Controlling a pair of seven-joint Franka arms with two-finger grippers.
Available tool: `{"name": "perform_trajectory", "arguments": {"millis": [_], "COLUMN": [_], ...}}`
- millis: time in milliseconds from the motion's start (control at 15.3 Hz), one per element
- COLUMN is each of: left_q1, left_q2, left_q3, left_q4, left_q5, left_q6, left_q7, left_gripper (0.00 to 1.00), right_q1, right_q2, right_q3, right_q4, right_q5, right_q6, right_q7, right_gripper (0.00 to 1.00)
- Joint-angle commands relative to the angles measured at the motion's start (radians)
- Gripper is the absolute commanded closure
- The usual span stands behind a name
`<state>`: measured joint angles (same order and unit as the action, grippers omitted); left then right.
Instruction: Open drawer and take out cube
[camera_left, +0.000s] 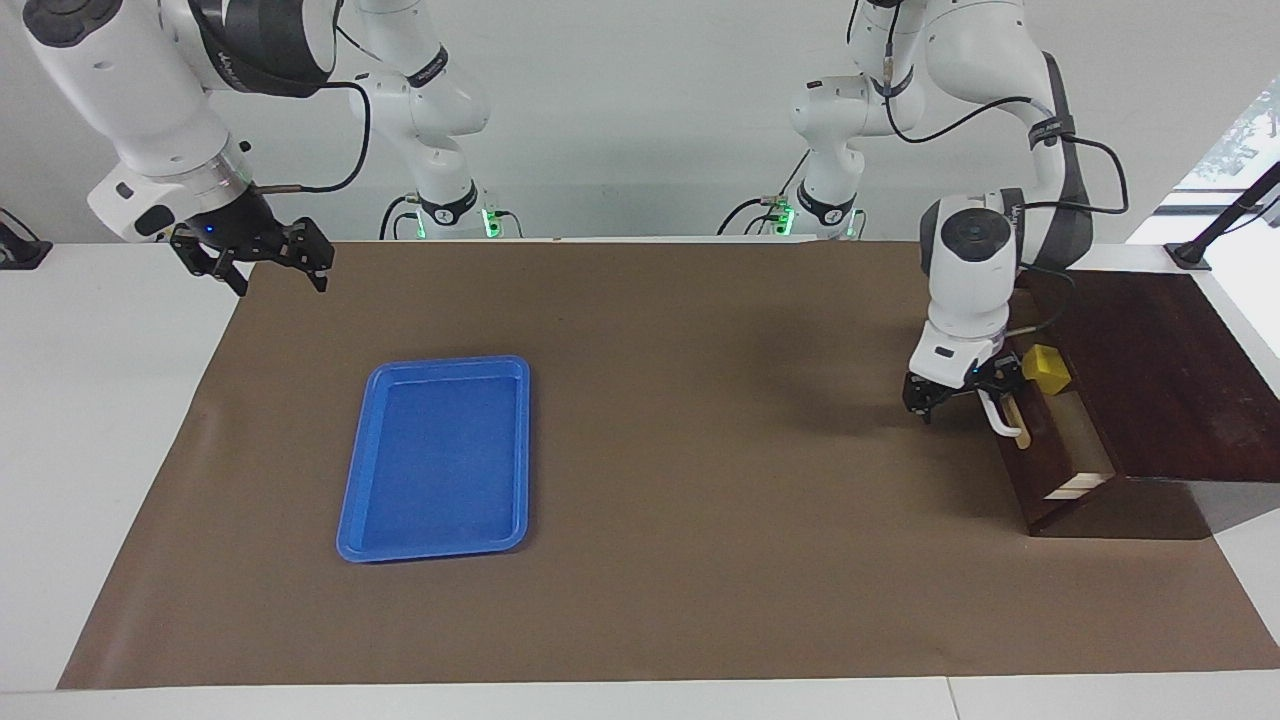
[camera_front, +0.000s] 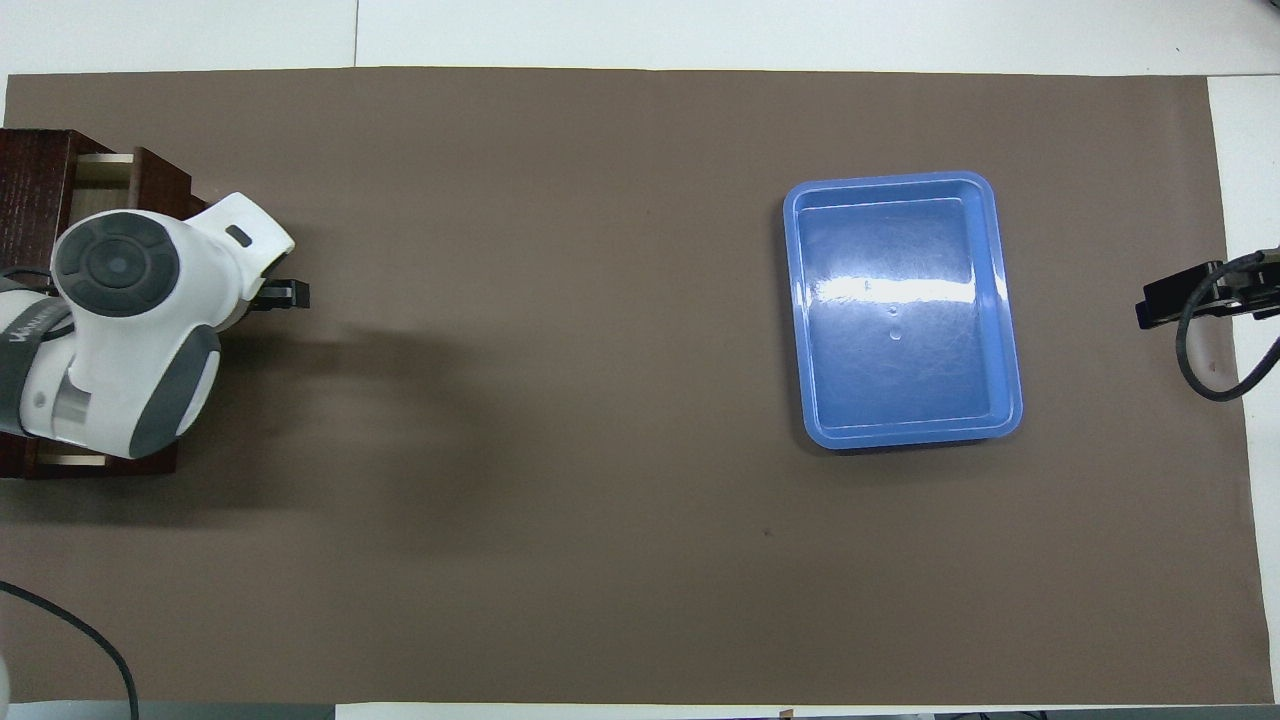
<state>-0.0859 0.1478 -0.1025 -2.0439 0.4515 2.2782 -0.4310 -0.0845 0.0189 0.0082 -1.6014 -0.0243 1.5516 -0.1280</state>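
- The drawer (camera_left: 1062, 440) stands partly pulled out of its dark brown wooden box (camera_left: 1150, 370) at the left arm's end of the table (camera_left: 100, 450). A strip of its pale wood interior shows between the dark front and the box.
- The cube (camera_left: 1046, 367), small and bright yellow, lies inside the open drawer, near the middle of its width.
- The left pincer (camera_left: 965, 398) is down at the drawer's front, right at the white bar handle (camera_left: 1000, 413). It seems to touch the handle, but its fingers do not clasp the bar.
- In the overhead view the left arm's white wrist covers most of the drawer (camera_front: 100, 185) and hides the cube; only the dark tip of the left pincer (camera_front: 285, 295) pokes out over the brown mat (camera_front: 560, 400).
- The right pincer (camera_left: 265, 262) waits in the air over the edge of the mat at the right arm's end of the table, its fingers spread apart and holding nothing. From above only its dark tip (camera_front: 1175, 303) shows.
- A flat blue tray (camera_left: 438, 457) lies on the mat toward the right arm's end, well apart from the drawer.
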Motion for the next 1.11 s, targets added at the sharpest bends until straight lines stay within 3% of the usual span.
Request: {"name": "perform_trajectory", "arguments": {"millis": [0,131,457,653,784,1045], "left_q1": [-0.118,-0.159,-0.15,-0.134,-0.06,0.136], "left_q2": [0.024,0.026,0.022,0.033,0.044,-0.014], "left_q3": [0.001,0.003,0.004,0.01,0.015,0.015], "left_q4": [0.04,0.066,0.093,0.313,0.431,0.401], "left_q5": [-0.031,-0.094,-0.105,-0.187,-0.299,-0.436], "left_q6": [-0.066,-0.091,-0.137,-0.384,-0.508,-0.517], "left_q7": [-0.124,-0.127,-0.124,-0.123,-0.127,-0.225], "left_gripper": [0.0,0.0,0.0,0.0,0.0,0.0], "right_q1": [-0.006,-0.006,-0.006,-0.006,-0.006,-0.006], "right_q2": [-0.016,-0.016,-0.016,-0.016,-0.016,-0.016], "right_q3": [0.009,0.009,0.009,0.009,0.009,0.009], "right_q4": [-0.012,-0.012,-0.012,-0.012,-0.012,-0.012], "right_q5": [-0.012,-0.012,-0.012,-0.012,-0.012,-0.012], "right_q6": [0.004,0.004,0.004,0.004,0.004,0.004], "right_q7": [0.016,0.016,0.016,0.016,0.016,0.016], "right_gripper": [0.0,0.0,0.0,0.0,0.0,0.0]}}
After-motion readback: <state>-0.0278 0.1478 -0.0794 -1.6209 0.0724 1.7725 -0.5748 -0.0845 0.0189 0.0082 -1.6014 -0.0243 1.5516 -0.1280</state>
